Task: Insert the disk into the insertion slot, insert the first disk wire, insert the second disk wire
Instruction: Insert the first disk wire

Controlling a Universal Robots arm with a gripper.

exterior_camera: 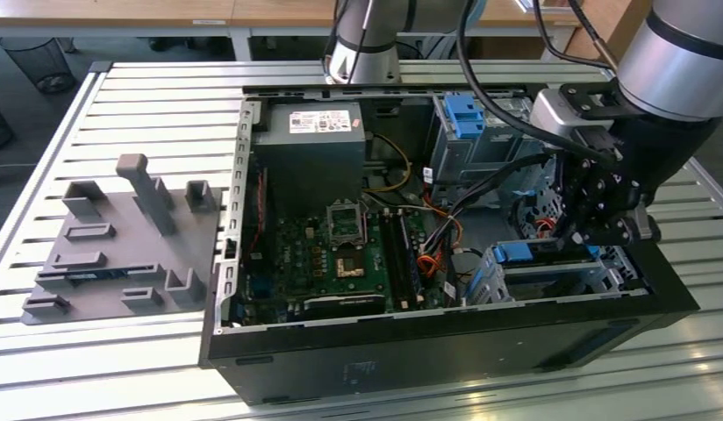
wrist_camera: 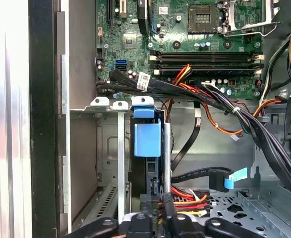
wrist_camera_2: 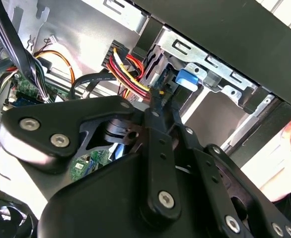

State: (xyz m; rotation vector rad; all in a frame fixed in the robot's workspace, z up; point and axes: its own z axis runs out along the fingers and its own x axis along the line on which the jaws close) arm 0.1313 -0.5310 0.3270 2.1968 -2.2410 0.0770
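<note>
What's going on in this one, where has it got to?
A single robot arm is reaching into an open computer case on a slatted table. The disk, in its blue carrier, already sits in the insertion slot. The gripper is at the disk's end, jaws closed on a black wire connector trailing red, yellow and black wires. I cannot tell whether the connector is plugged in.

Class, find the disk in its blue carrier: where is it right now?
The disk sits inside the insertion slot at the computer case's near corner on the exterior view's right, just below the gripper, which grips a wire plug.
</note>
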